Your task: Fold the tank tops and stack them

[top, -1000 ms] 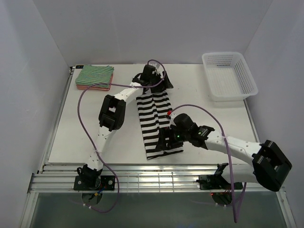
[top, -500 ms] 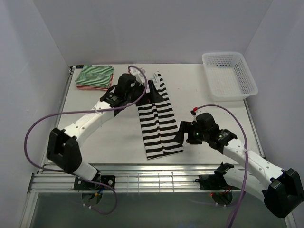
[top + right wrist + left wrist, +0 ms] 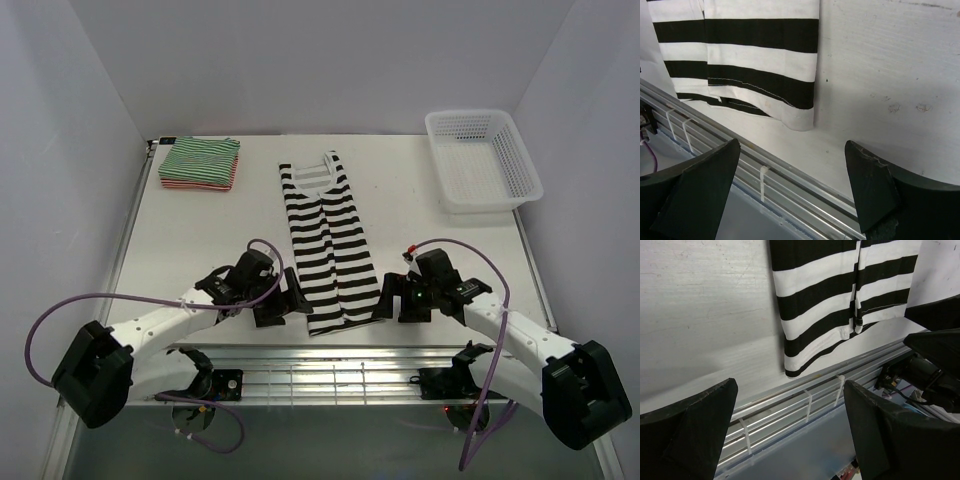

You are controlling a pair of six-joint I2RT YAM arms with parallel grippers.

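At the far left corner of the table, the green-and-white tank top is lying folded on top of the red-and-white tank top, of which only a thin edge is showing at the near side of the small pile. Nearer to the front, the left gripper is hovering low, just beside the left near corner of the black-and-white tank top. Its jaws are standing wide apart and are holding nothing; in the left wrist view the two dark fingers are framing the hem of the striped cloth and the metal rails at the table's front edge. The black-and-white tank top is lying flat in the middle of the table, folded lengthwise into a long narrow strip, with the neck and straps pointing to the far side and the hem almost reaching the near edge. The right gripper is hovering just beside the right near corner of this strip. Its jaws are also spread wide, with no cloth between them, and in the right wrist view the hem corner is lying on the table beyond the fingers. At the far right, the white lattice basket is standing well apart from all three tops.
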